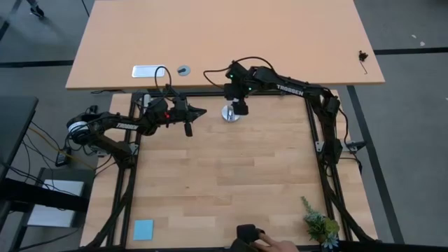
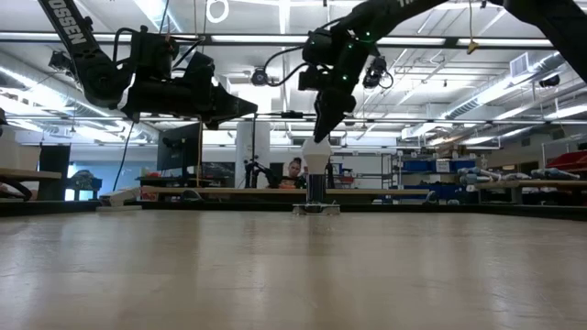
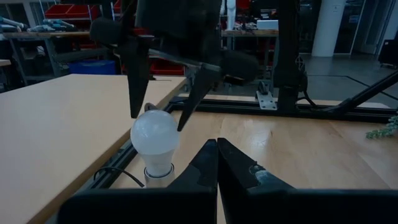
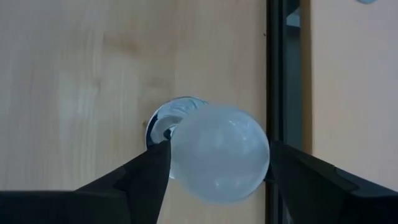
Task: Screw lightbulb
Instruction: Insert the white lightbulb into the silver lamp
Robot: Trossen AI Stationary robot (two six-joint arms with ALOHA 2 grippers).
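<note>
Lightbulb [image 4: 219, 160] upright in silver socket disc [image 1: 229, 113] at table's far edge, right gripper [image 4: 217, 163] fingers spread either side, not clamping, left gripper [image 3: 217, 163] fingers together nearby.

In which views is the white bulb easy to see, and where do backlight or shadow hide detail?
Left wrist view: the white pear-shaped lightbulb is evenly lit and clear. Right wrist view: it sits in the lower middle of the frame, slightly soft. Low view: bright room lights behind leave the right gripper and the left gripper as dark silhouettes.
</note>
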